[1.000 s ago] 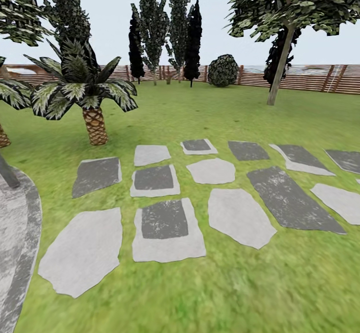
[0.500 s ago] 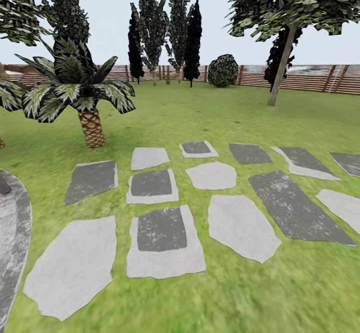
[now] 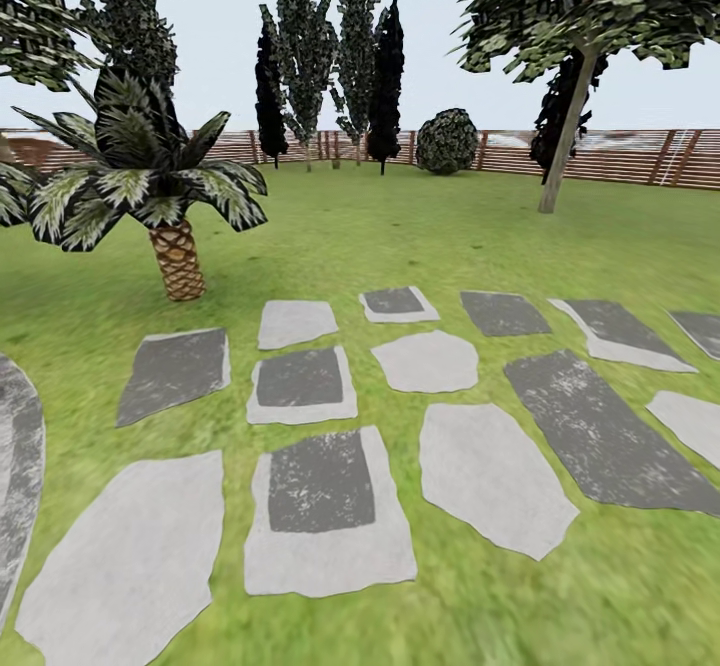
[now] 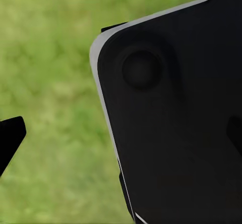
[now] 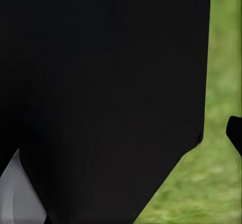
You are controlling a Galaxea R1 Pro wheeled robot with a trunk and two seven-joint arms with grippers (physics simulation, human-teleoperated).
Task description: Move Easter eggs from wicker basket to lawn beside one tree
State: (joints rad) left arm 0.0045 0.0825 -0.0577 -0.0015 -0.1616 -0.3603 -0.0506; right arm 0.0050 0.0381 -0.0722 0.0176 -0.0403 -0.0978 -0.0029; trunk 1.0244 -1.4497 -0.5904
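The Easter eggs and the wicker basket are out of view. In the head view the lawn (image 3: pixel 400 236) stretches back to the garden's brown slat fence (image 3: pixel 620 154). A tree (image 3: pixel 563 136) with a pale grey trunk and speckled green leaves stands far off on the right, near the fence. In the left wrist view a dark fingertip (image 4: pixel 10 139) pokes in over the grass beside a large black part of the robot (image 4: pixel 176 123). In the right wrist view a dark fingertip (image 5: pixel 235 133) shows past another black part (image 5: pixel 101 93). The left view shows the left jaws standing open.
Flat grey and dark stepping stones (image 3: pixel 330 486) lie in the grass just ahead. A short palm (image 3: pixel 176 256) stands at the left. Tall dark trees (image 3: pixel 385 76) and a round bush (image 3: pixel 446 141) line the far fence. A grey paved patch (image 3: pixel 15 466) sits at the left edge.
The whole head view has shifted: the stones have slid lower and grown larger, and the palm has slid left, so the camera has moved forward. Nothing in the garden itself has moved.
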